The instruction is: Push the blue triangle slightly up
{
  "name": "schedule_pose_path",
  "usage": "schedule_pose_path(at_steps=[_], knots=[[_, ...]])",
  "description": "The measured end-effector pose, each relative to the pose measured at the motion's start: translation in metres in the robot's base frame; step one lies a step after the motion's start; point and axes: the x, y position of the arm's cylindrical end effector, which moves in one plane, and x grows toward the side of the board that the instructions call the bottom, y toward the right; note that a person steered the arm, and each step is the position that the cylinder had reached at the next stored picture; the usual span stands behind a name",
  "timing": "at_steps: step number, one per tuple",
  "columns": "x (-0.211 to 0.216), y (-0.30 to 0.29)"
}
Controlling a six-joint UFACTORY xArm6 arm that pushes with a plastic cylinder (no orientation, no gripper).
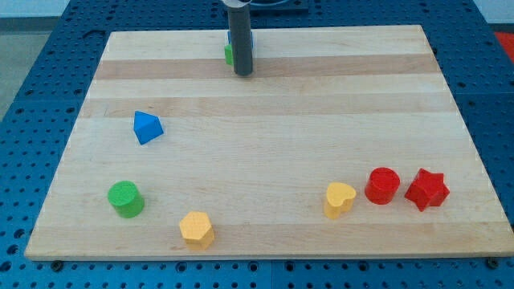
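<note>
Blue triangle [147, 127] lies on the left part of the surface [265, 152], somewhat above mid-height, standing alone with bare wood on all sides. It appears as a small solid wedge, bright blue, upper faces lighter, one corner pointing towards the view's top. No other block touches it.

My tip [242, 73] rests near the view's top edge, right of the triangle and well apart from it. The rod carries no end effector in the clamping sense; nothing is spread, pressed or pinched, and it contacts no task item. Directly behind the rod, partly hidden, sit a green block [229, 54] and a blue block [249, 36]; their shapes cannot be made out.

Judgement: the push is not yet begun. To move the triangle up, the tip would need to come round below it and bear on its lower side; its present station above gives no such line.

Other items noted: green cylinder [126, 199] and yellow hexagon [197, 229] at lower left; yellow heart [340, 199], red cylinder [382, 185] and red star [426, 189] at lower right. None obstructs the upward path.
</note>
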Motion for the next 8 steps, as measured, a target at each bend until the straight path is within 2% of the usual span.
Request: schedule_pose_path(at_steps=[2,3,5,7,8], knots=[[-0.039,0.007],[-0.032,0.007],[0.050,-0.014],[0.053,-0.012],[0.093,-0.024]])
